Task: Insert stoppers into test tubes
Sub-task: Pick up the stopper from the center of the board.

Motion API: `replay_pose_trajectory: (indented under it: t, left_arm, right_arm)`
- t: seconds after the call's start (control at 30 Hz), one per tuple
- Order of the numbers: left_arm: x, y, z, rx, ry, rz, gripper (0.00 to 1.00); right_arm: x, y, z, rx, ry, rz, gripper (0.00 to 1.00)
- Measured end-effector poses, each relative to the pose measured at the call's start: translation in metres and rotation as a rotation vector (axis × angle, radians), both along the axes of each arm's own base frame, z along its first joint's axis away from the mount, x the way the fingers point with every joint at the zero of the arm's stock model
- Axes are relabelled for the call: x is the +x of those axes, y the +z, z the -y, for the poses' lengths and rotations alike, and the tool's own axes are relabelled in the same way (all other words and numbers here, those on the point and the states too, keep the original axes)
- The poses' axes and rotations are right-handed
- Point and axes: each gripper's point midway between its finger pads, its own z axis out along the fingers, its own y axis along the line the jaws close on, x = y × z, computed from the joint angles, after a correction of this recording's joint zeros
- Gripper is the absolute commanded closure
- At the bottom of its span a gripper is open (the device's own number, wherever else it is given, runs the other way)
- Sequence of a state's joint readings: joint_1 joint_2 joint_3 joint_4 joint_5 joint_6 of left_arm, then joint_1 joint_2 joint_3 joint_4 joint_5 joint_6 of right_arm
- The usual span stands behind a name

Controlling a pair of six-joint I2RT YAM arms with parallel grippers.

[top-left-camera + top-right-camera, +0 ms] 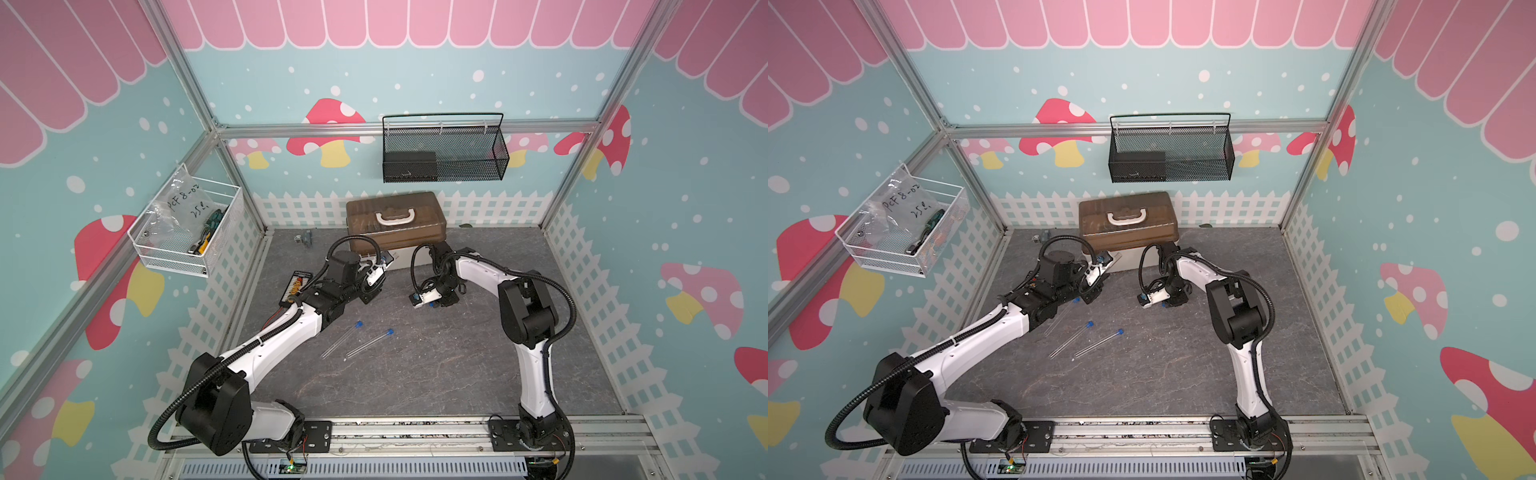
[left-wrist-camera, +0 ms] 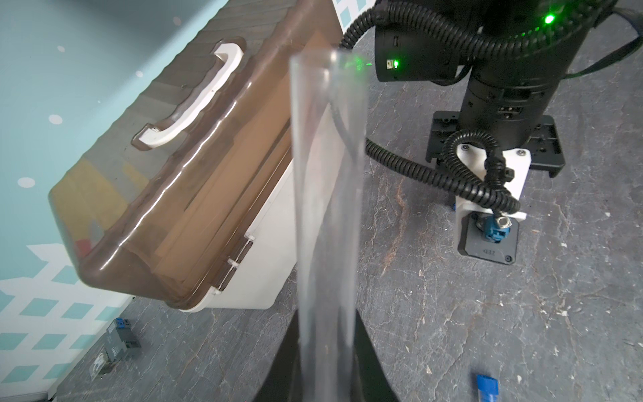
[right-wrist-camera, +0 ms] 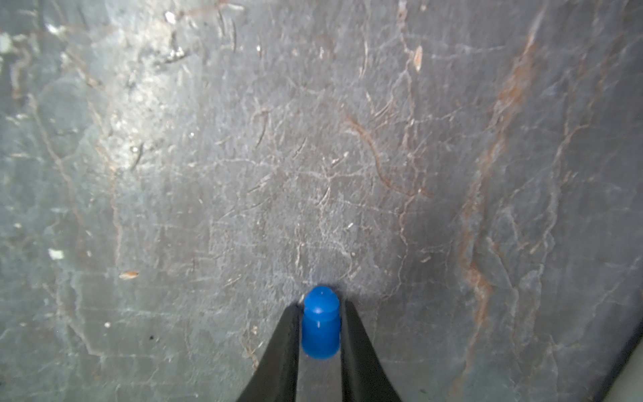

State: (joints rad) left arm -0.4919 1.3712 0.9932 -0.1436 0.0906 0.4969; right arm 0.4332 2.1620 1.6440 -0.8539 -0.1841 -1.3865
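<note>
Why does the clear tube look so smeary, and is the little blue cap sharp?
Left wrist view: the test tube sits close to the lens, so it blurs, green glint near its rim. Right wrist view: the stopper looks fairly sharp between the dark fingers.

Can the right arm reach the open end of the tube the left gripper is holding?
Probably yes. The tube in the left gripper has its open end free near the brown box, and only bare table lies between it and the right gripper, pinching a blue stopper.
</note>
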Motion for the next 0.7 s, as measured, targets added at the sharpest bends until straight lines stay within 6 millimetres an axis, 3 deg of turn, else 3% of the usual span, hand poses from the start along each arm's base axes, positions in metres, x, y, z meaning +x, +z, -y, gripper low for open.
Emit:
replay_pose_trajectory:
  t: [0.47,0.6,0.7]
  left_arm:
    - [0.0,-0.002,0.0,0.007,-0.003,0.001,1.0]
    - [-0.002,-0.007,-0.002,0.021,-0.004,-0.004,1.0]
    - [-0.003,-0.011,-0.004,0.036,-0.004,-0.004,1.0]
  right_arm:
    - [-0.002,0.002,-0.003,0.025,-0.1,-0.025,0.86]
    - [-0.023,0.012,0.002,0.055,-0.169,-0.051,0.87]
    - [-0.048,0.033,0.007,0.096,-0.238,-0.06,0.87]
